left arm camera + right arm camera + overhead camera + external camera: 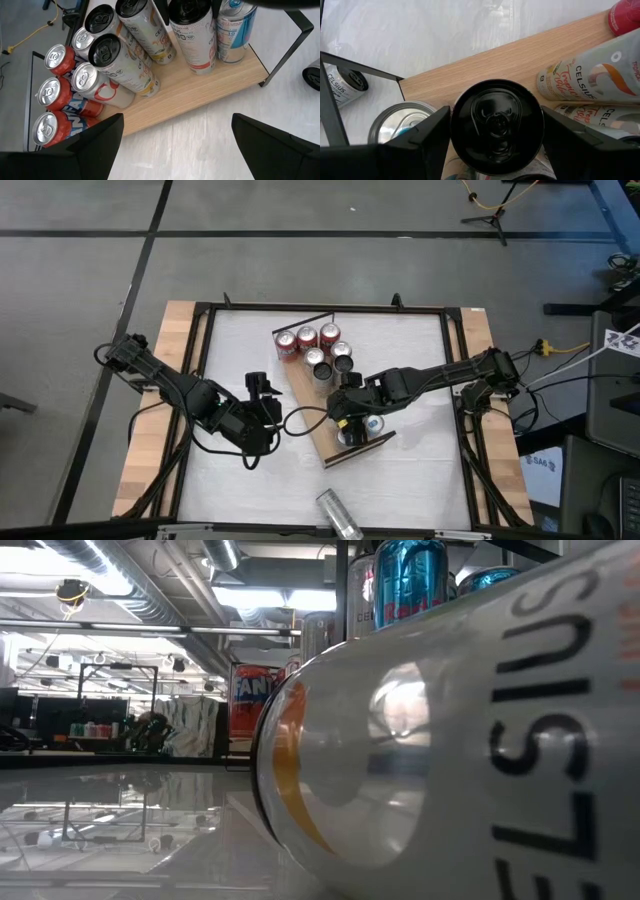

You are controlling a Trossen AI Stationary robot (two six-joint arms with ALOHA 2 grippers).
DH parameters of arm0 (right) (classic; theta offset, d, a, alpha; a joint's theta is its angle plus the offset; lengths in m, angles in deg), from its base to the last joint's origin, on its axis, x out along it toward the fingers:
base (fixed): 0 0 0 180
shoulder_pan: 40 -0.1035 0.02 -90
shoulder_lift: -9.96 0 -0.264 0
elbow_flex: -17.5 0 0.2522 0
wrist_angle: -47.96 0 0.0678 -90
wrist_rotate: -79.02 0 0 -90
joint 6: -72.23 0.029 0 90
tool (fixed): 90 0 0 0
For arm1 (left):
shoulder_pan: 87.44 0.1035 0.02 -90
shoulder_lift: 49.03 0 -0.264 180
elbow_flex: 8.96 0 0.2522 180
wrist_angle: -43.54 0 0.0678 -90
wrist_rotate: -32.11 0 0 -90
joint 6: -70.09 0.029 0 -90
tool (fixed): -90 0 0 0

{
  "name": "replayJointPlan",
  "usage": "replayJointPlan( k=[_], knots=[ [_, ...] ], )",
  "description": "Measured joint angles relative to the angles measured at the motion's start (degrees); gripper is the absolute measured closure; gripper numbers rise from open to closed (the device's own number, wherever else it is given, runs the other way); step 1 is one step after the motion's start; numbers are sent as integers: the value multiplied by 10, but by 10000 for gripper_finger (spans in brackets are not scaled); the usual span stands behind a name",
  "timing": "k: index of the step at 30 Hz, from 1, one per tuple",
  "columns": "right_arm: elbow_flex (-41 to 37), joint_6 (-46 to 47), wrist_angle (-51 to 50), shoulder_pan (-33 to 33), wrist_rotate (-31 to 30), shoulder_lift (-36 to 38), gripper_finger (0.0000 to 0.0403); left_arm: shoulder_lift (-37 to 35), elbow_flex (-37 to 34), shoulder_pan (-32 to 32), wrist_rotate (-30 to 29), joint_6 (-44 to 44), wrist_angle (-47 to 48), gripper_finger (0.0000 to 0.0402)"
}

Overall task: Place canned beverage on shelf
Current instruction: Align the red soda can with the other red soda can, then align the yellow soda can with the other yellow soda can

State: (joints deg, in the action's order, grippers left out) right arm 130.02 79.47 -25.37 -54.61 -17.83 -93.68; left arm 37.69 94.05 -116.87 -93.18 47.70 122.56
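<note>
Two grippers in play, only one working. Right gripper (495, 130) is clamped on a black-topped can (496, 125), fingers pressed to either side of its rim, holding it upright over the shelf (305, 395) near the end with the thin black rail (358, 450). A blue-and-silver can (400, 125) stands just beside it on the board.

Step in hand, by judgement: the placing itself, can at or just above the board. Whether its base already touches the wood cannot be told. Next move likely calls for a straight settle onto the board, then parting the fingers without nudging the blue neighbour or the white cans close by, then a clean lift.

Left gripper (175, 145) is spread wide, empty, hovering over the white tabletop (230, 350) just beside the shelf's long edge, waiting.

Materials: shelf is a long flat light-wood board, fine grain, dark edges. Rail is thin black bar. Cans are smooth aluminium cylinders with glossy printed sleeves: red cans (50, 92) in a cluster at the far end, tall slim white cans (125, 62) in the middle, some black-lidded, some silver. Tabletop covering looks white and slightly sheeny.

One more white can (338, 515) lies on its side near the table's front edge, well apart from the shelf, still to be shelved.
</note>
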Motion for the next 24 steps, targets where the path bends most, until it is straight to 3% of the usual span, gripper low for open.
replayJointPlan(
  k=[6, 17, 24],
  knots=[
    [0, -2, 0, 0, 0, 0, 132, 0, 0, 0, 0, 0, 0, 39],
    [-4, -3, -9, 0, 1, -4, 45, 0, 0, 0, 0, 0, -1, 39],
    [-3, -2, -4, 0, -4, -4, 37, 0, 0, 0, 0, 0, -4, 39]
  ],
)
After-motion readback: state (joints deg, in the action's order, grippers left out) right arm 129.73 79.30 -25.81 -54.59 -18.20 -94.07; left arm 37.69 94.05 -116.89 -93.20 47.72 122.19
